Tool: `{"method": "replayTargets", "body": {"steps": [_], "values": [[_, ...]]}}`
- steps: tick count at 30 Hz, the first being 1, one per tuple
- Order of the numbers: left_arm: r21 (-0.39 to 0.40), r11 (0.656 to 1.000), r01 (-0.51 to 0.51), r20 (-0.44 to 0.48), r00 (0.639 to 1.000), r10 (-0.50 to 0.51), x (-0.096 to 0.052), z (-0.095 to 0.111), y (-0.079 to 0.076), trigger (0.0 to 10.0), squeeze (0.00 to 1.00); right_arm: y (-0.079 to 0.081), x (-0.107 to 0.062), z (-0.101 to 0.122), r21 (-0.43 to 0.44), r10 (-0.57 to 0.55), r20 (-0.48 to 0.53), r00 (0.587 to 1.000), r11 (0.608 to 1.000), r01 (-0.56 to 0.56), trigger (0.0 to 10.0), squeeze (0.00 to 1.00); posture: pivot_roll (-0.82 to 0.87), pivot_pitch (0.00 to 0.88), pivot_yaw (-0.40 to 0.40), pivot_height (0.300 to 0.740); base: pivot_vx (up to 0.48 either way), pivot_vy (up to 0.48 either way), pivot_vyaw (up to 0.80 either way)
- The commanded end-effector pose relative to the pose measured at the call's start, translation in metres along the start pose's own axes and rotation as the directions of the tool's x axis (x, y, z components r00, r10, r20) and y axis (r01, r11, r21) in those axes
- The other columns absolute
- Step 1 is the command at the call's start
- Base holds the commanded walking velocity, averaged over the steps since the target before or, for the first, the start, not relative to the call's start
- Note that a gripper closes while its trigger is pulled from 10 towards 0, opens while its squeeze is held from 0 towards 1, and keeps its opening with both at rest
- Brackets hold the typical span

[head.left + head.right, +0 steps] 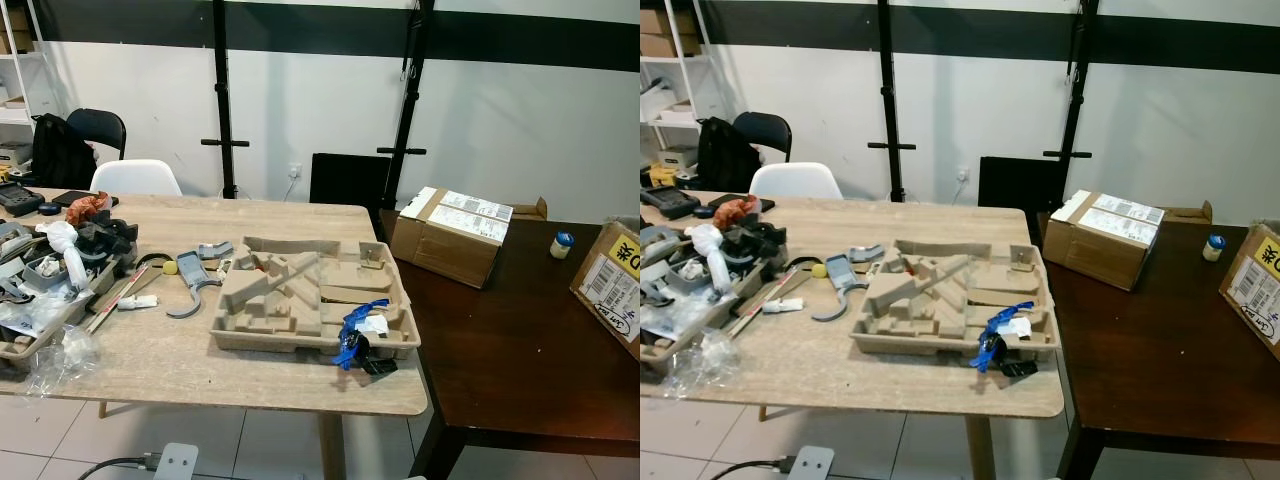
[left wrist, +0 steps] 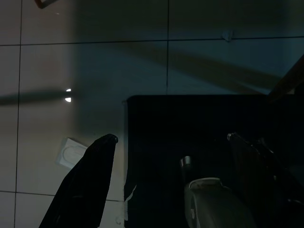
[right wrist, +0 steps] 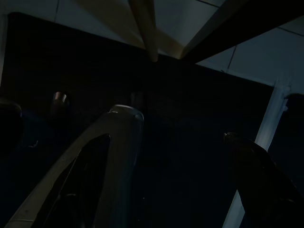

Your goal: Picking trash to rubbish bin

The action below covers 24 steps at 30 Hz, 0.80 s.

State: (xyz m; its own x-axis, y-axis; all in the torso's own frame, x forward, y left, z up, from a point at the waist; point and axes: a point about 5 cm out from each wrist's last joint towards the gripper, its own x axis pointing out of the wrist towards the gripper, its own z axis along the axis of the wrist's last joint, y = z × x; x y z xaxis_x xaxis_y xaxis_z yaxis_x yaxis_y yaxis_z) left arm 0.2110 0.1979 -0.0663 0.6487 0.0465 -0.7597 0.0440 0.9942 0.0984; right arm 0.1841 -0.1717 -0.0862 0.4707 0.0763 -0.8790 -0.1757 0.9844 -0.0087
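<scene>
A taped cardboard box (image 1: 452,234) sits on a dark table (image 1: 520,370); a white chair (image 1: 135,178) stands beyond the pale table (image 1: 180,365).

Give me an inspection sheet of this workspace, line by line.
Surface: light wooden table butted against a dark wooden table.
Job's things: moulded pulp tray holding blue tape scrap; crumpled clear plastic at the front left edge.
Clutter: grey curved parts, a heap of parts.
Grippers: left gripper and right gripper both open, hanging over floor.
Cables: one cable on the floor.
Surroundings: cardboard box, white chair, backpack.
</scene>
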Motion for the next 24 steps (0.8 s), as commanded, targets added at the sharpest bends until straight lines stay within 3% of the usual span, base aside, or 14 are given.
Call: {"method": "replayTargets", "body": {"steps": [1,24], "values": [[-0.004,1.000,0.005,-0.010,1.000,-0.005,-0.0002,-0.0031,-0.0033,10.0,0.00,-0.0012,-0.0005,-0.0048,0.006,-0.009,-0.011,1.000,1.000,0.009,10.0,0.00,0.08,0.000,-0.038,0.740,0.000,0.000,0.00],[-0.004,1.000,0.016,-0.019,1.000,-0.016,-0.0004,-0.0053,-0.0064,10.0,0.00,-0.0024,-0.0007,-0.0053,0.001,-0.009,-0.014,1.000,1.000,0.009,10.0,0.00,0.07,0.000,-0.039,0.740,0.000,0.000,0.00]]}}
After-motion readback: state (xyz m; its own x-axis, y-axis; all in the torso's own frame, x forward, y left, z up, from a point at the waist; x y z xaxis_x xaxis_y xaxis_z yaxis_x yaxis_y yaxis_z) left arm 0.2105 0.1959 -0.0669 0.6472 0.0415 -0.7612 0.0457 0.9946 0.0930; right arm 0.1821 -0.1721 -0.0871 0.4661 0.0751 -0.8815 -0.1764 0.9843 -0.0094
